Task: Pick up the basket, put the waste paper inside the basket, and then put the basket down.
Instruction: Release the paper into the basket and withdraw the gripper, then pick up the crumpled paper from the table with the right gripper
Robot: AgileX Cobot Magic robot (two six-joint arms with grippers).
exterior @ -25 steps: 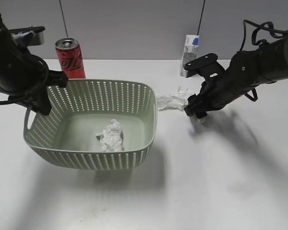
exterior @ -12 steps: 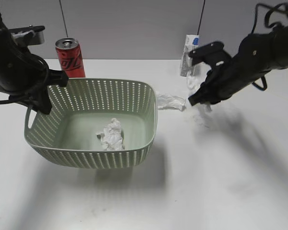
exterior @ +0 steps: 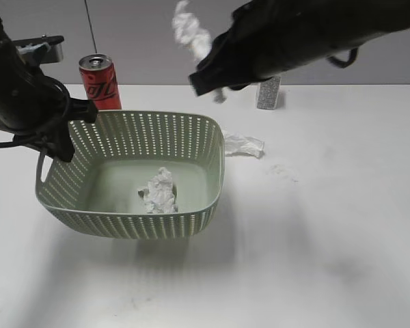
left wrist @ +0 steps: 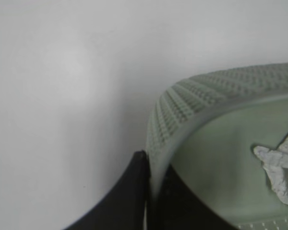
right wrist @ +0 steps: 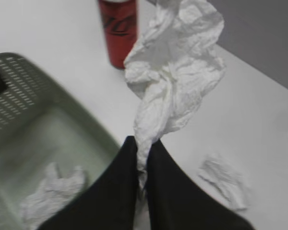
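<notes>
A plain white table (exterior: 342, 246) under a grey wall carries the scene. The pale sage-green plastic basket (exterior: 133, 174) with slotted sides hangs tilted above the table, its left rim pinched in the closed left gripper (left wrist: 151, 179), and one crumpled white tissue wad (exterior: 158, 193) lies on its floor.

A second ago the right gripper (right wrist: 143, 160) was down at table level to the right of the basket, beside the loose paper there. Now it is raised high and swung left, above and behind the basket's far right corner, jaws closed on a long crumpled white tissue (right wrist: 173, 72) that trails upward from them. Another flattened tissue wad (exterior: 242, 145) remains on the table just right of the basket. A red drink can (exterior: 100, 82) stands behind the basket.

So the second piece looks picked and on its way; releasing it over the basket seems next, with one wad still to collect before setting the basket down.
</notes>
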